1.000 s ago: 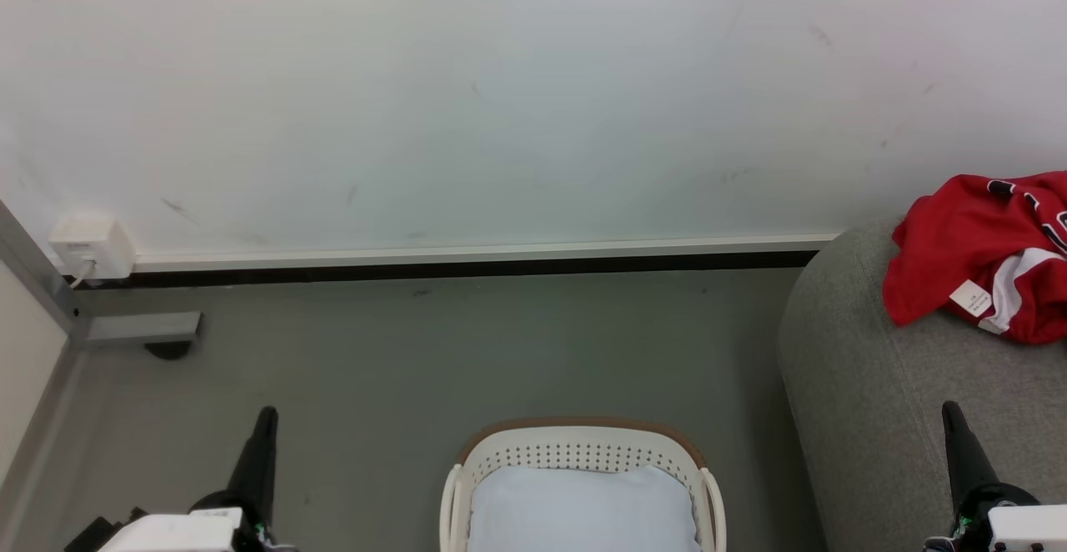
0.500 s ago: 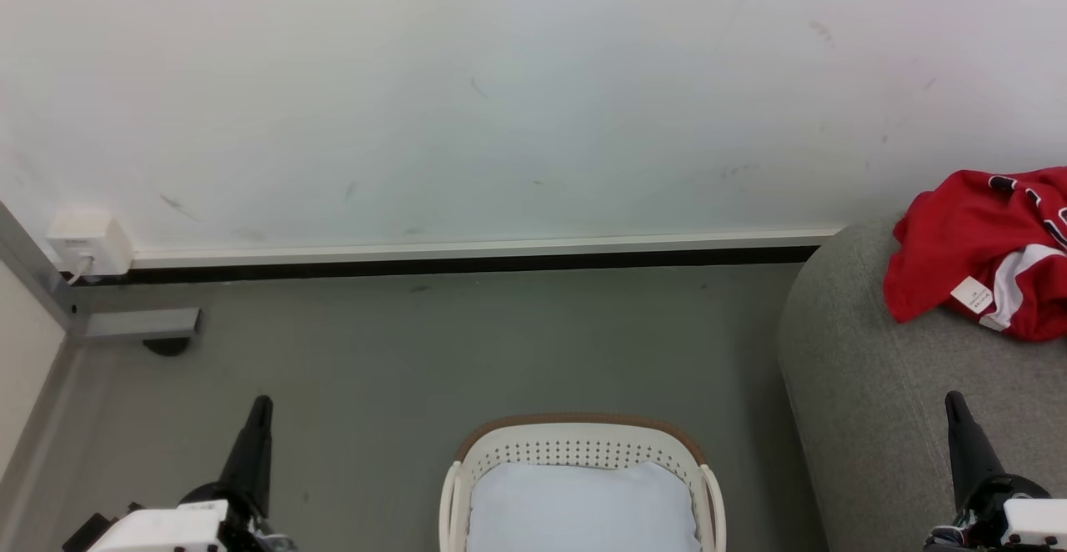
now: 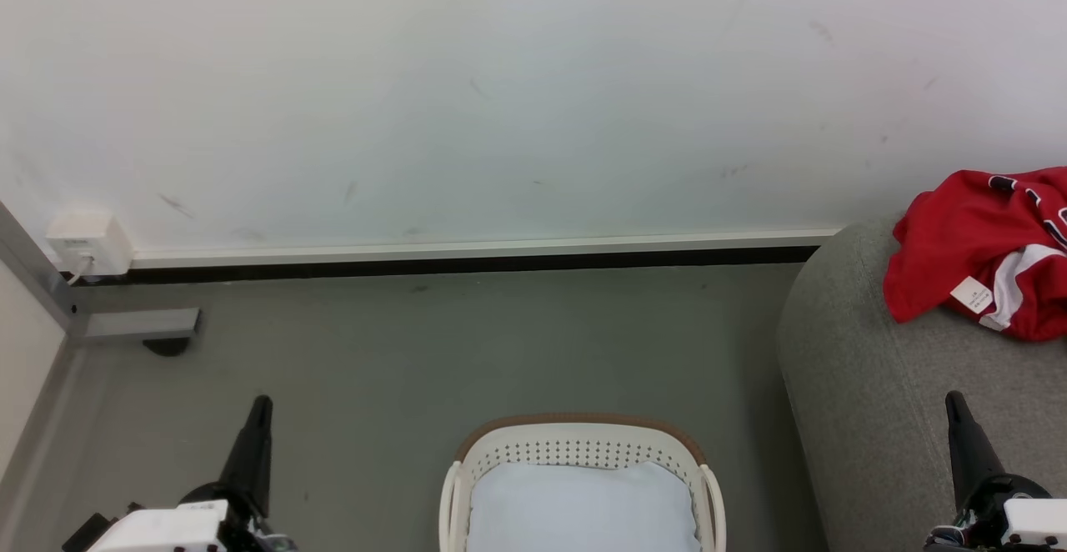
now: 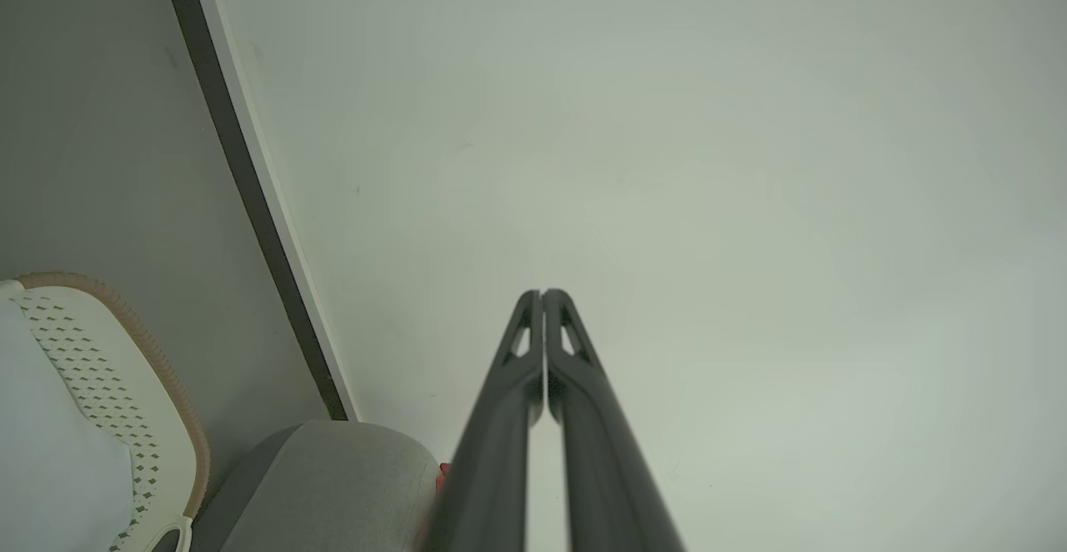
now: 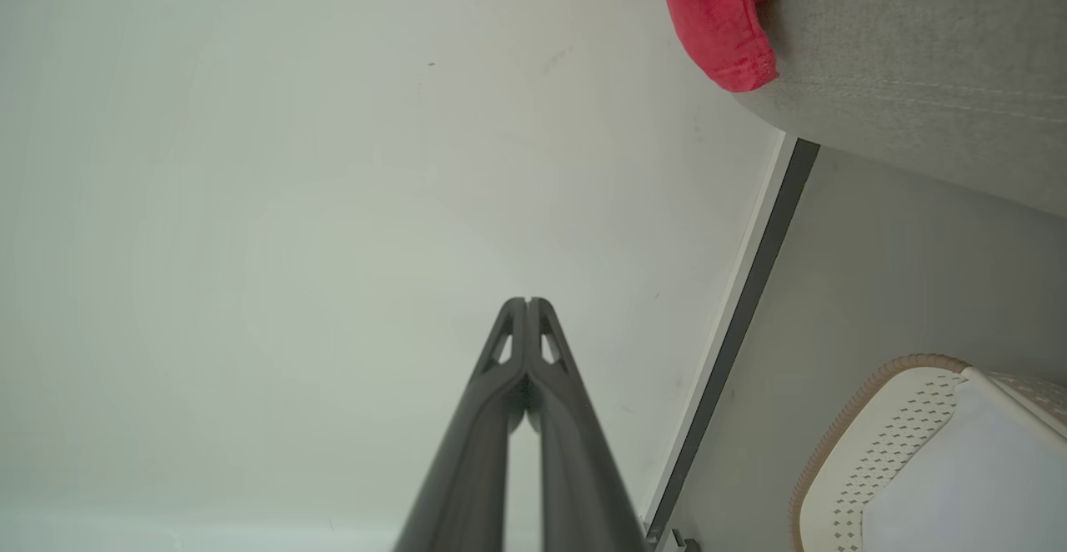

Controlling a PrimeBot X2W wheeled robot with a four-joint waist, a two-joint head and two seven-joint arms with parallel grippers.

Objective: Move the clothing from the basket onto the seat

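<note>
Looks like the tail end of the job. Can spot the soft red sports garment with a white stripe and small white tag point(image 3: 984, 260) bunched on the big rounded light grey woven seat point(image 3: 867, 385) out at 3 o'clock in the head view, well apart from the small cream-white perforated plastic basket with a brown rim point(image 3: 575, 452) down at 6. Can't make out anything red in that basket, just a plain white cushion-like pad point(image 3: 583, 510), though can't see its near half. Got the left gripper point(image 3: 262, 406) at 7 and the right gripper point(image 3: 954, 402) at 5 both pinched together on nothing, hanging clear of everything. So probably just calls for a peek at the basket's hidden part; on finding more red, would need to spread the fingers first, then reach down toward 6. Not much in the way: grey floor point(image 3: 467, 343), white wall point(image 3: 500, 85) at 12, a small white socket box point(image 3: 90, 243) and grey metal bracket point(image 3: 142, 327) off at 9, well apart from the basket.
</note>
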